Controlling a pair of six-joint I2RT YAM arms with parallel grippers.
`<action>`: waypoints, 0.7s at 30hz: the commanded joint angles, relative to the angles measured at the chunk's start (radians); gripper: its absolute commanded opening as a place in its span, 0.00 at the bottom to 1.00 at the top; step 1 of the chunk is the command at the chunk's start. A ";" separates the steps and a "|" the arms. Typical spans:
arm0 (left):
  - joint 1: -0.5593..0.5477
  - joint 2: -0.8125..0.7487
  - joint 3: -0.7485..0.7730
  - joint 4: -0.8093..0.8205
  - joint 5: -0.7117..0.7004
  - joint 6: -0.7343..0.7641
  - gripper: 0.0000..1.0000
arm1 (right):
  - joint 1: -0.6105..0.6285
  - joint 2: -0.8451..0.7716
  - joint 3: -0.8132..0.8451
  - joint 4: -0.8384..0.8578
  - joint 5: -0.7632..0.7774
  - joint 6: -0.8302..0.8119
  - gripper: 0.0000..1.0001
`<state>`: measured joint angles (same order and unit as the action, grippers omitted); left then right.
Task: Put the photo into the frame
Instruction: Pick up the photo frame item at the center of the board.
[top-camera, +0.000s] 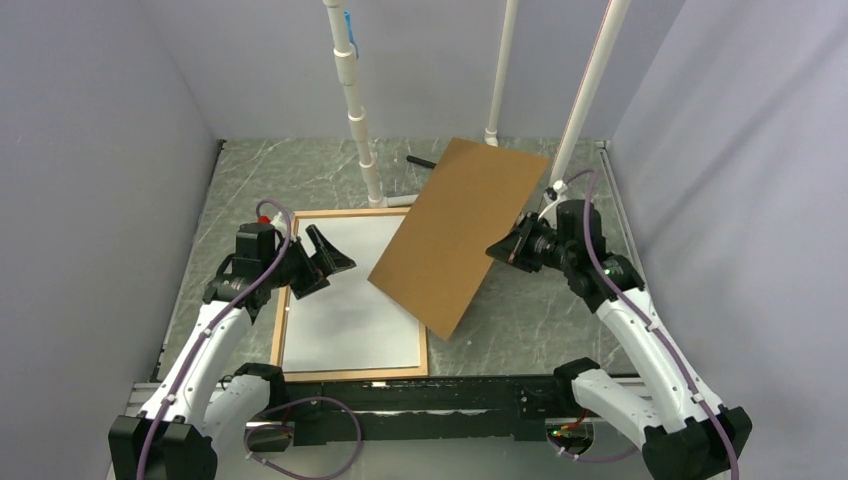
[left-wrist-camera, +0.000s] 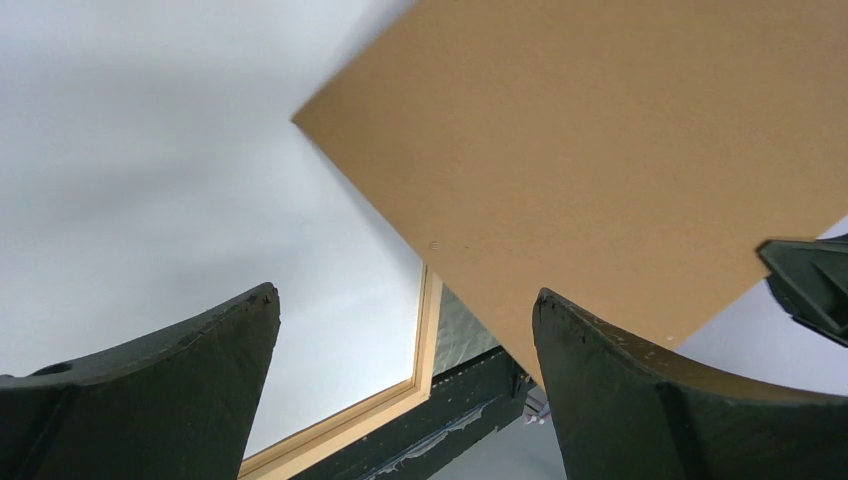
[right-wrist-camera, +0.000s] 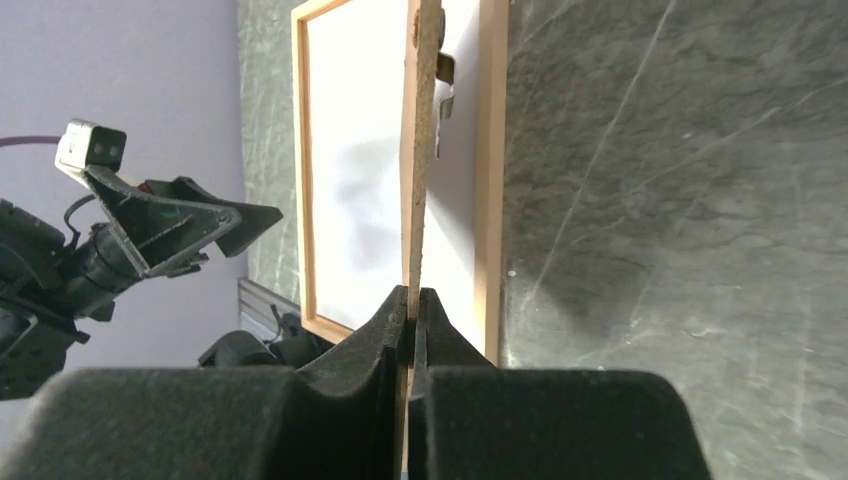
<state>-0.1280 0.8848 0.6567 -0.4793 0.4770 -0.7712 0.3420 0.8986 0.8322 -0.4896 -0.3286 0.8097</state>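
The right hand (top-camera: 497, 250) pinches the edge of a brown backing board (top-camera: 455, 235), holding it tilted above the worktop (top-camera: 545, 320). Below the wide-open, empty left hand (top-camera: 325, 262), a white sheet fills the light-wood frame (top-camera: 350, 374). The insertion is still to come, with the board just lifted off and being carried away to the right.

Robot lab test cell, plain lilac-grey panel walls (top-camera: 100, 150) outboard of the left tool (top-camera: 325, 268) and right tool (top-camera: 497, 250), white plastic pipe poles (top-camera: 358, 120) standing beyond them, dark green marble-patterned table (top-camera: 560, 310) beneath, black mounting rail (top-camera: 450, 395) on their near side.
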 joint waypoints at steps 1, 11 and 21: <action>-0.008 -0.011 0.031 0.016 0.005 0.014 0.99 | -0.055 0.020 0.208 -0.237 -0.048 -0.203 0.00; -0.023 0.003 0.035 0.018 -0.006 0.010 0.99 | -0.107 0.124 0.502 -0.440 -0.167 -0.294 0.00; -0.036 0.013 0.037 0.020 -0.013 0.010 0.99 | -0.121 0.192 0.683 -0.587 -0.147 -0.346 0.00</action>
<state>-0.1555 0.8932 0.6567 -0.4789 0.4728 -0.7712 0.2314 1.0866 1.4010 -1.0546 -0.4511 0.4973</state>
